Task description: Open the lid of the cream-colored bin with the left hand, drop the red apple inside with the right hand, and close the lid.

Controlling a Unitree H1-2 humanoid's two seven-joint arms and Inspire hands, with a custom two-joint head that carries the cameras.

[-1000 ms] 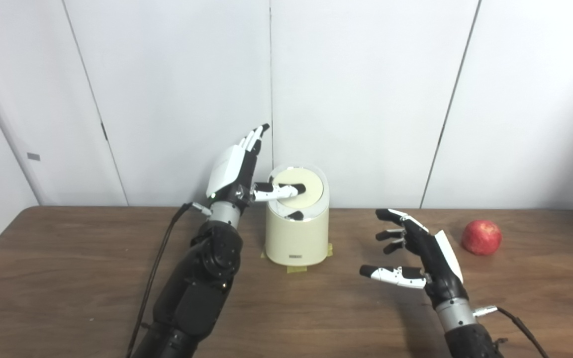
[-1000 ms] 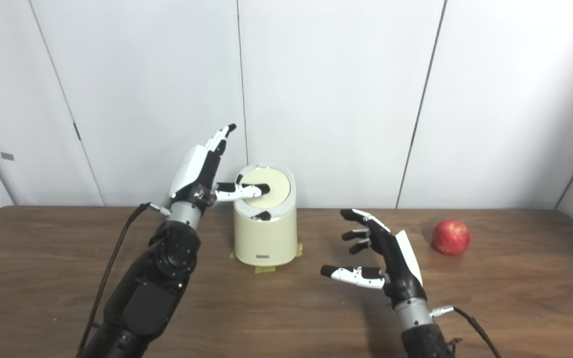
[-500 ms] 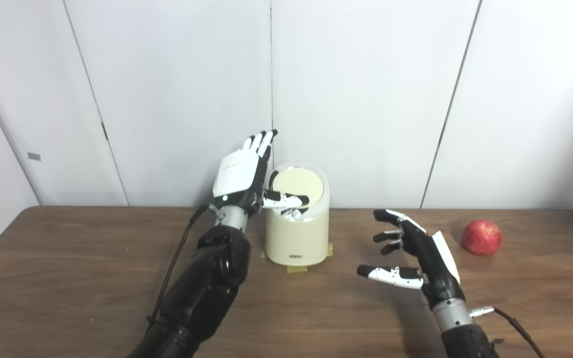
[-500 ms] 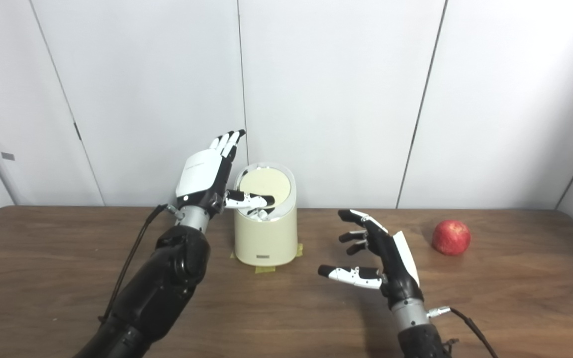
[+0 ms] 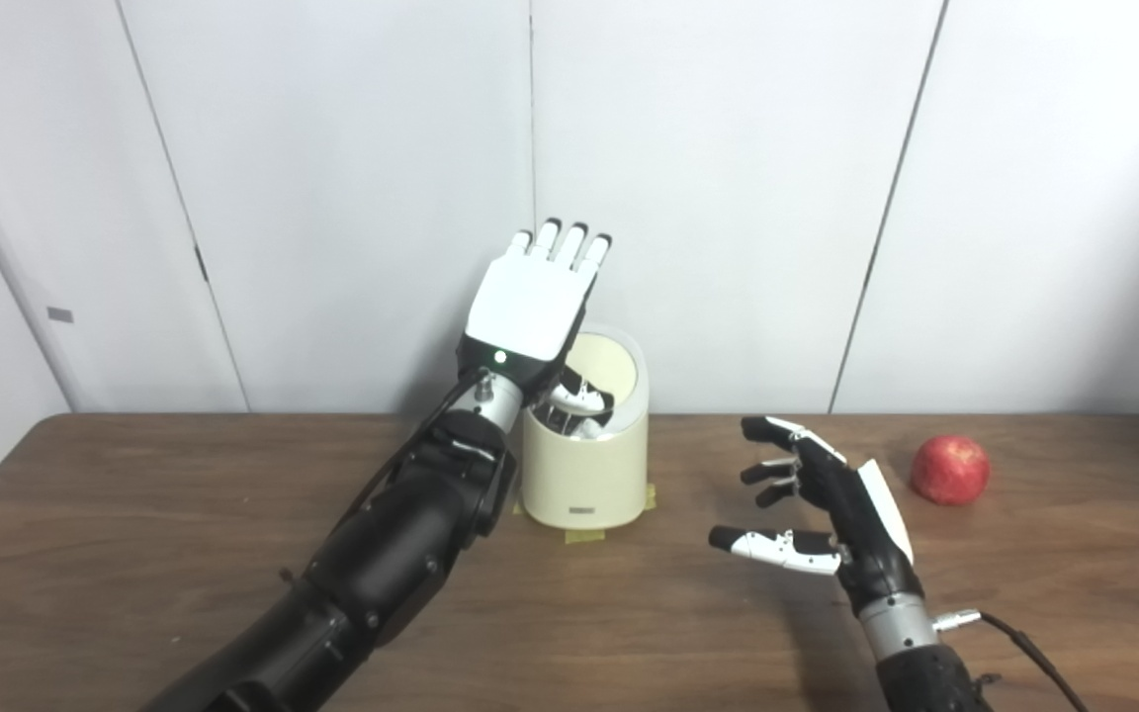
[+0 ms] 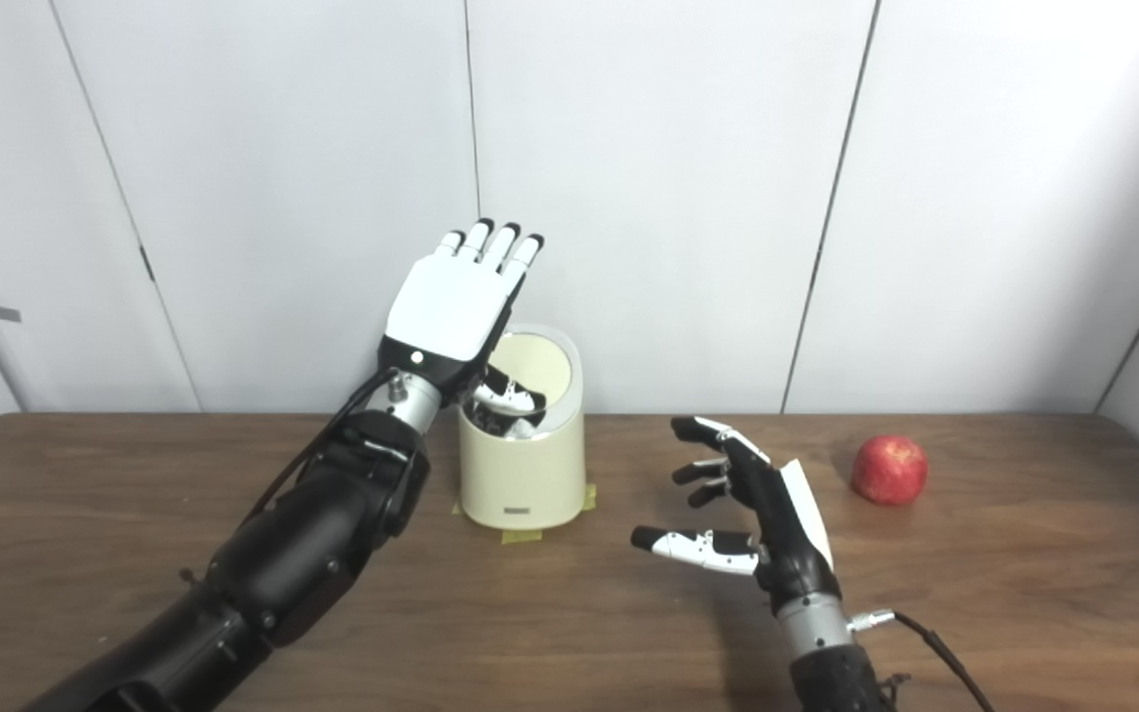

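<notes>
On the wooden table (image 5: 134, 554), the cream bin (image 5: 584, 475) has its lid (image 5: 604, 366) shut; left hand (image 5: 530, 307), fingers spread, thumb over the lid. Right hand (image 5: 827, 504) hovers open, empty. Red apple (image 5: 950, 470) sits well right.

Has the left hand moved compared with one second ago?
Yes. The left hand has turned and shifted right, now partly covering the cream-colored plastic bin instead of standing beside it.

Brown wooden table (image 5: 134, 554) before white wall panels (image 5: 728, 198).
</notes>
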